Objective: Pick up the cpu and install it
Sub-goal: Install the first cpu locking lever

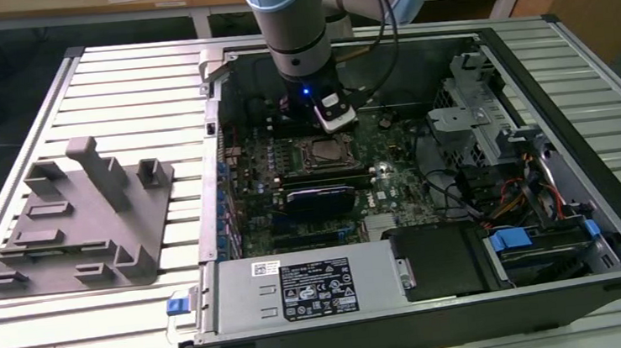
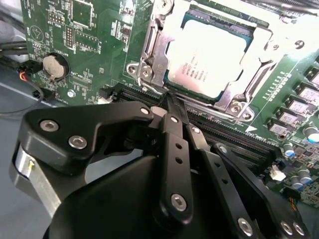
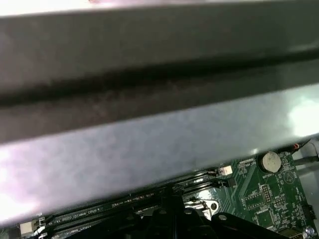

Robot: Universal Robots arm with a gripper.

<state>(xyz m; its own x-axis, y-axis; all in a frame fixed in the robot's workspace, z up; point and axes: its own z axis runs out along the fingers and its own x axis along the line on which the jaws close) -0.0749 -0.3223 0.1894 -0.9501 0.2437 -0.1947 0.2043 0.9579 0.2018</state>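
In the second wrist view the gripper [image 2: 172, 107] is hovering w/ fingers pinched together, gripping nothing, tips just short of the socket frame [image 2: 149, 59]. Beyond, the cpu [image 2: 212, 57] is sitting flat inside that socket on the motherboard [image 2: 94, 30]. In the exterior view the arm [image 1: 295, 32] is reaching into the open PC case [image 1: 436, 315]; grey fixture [image 1: 79, 228] is lying well apart on the table [image 1: 78, 346].

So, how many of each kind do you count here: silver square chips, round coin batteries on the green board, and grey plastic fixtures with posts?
Flat square silver-topped cpu: 1
Round silver coin battery: 1
Grey plastic fixture with upright posts: 1
Total: 3
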